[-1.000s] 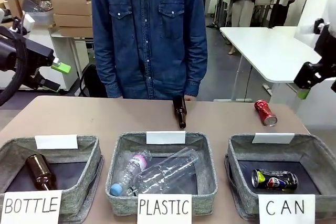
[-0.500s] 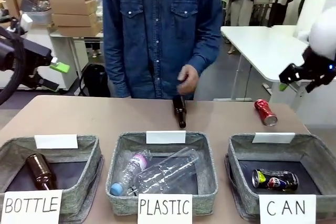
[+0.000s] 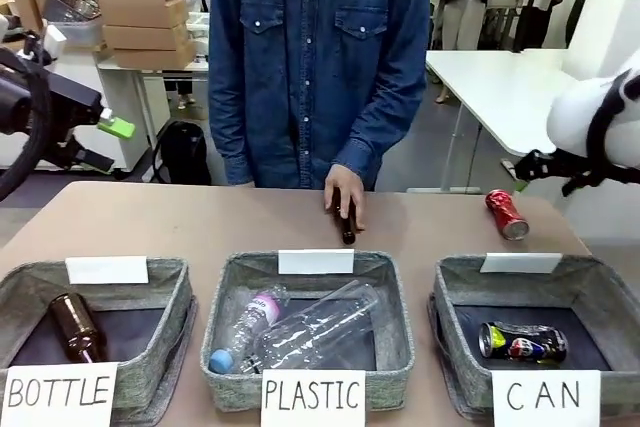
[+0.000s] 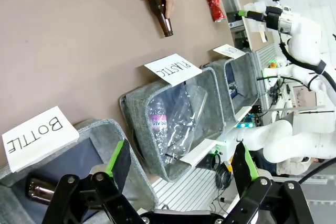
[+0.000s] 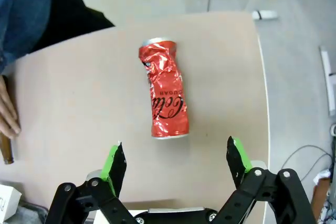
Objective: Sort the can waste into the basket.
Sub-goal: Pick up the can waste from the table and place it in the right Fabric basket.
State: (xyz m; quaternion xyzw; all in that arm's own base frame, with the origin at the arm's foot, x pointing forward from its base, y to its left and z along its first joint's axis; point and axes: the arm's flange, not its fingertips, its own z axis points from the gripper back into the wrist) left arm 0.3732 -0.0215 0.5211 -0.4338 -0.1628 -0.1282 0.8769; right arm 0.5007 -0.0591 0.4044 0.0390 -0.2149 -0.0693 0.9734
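1. Nearest me, the CAN basket (image 3: 585, 264) sat at the near right of the table, with the dark blue-black can (image 3: 522, 342) lying on its side on the dark bottom. I judged half the sort done.
2. Beside it were the PLASTIC basket (image 3: 395, 277), holding clear bottles, and the BOTTLE basket (image 3: 175, 277), holding one brown bottle. Neither mattered for this job.
3. My left gripper (image 4: 181, 150) hung with its fingers apart over the BOTTLE end, holding nothing and well clear of the work.
4. Beyond the CAN basket, near the far right corner, the red can (image 5: 164, 94) lay crumpled on its side on the bare table (image 5: 79, 103).
5. My right gripper (image 5: 176, 153) hovered over that can with its fingers spread wide and empty. In the wrist view the can lay ahead of the pads, not touching them, with its long axis running away from me. I read this as the reach for the second can.
6. The next move called for lowering straight down, straddling the can's dented waist, closing, then lifting it to the CAN basket.
7. Farthest off, the person's hand (image 3: 345, 197) rested on a brown bottle (image 3: 347, 232) at mid-table, well apart from my path.
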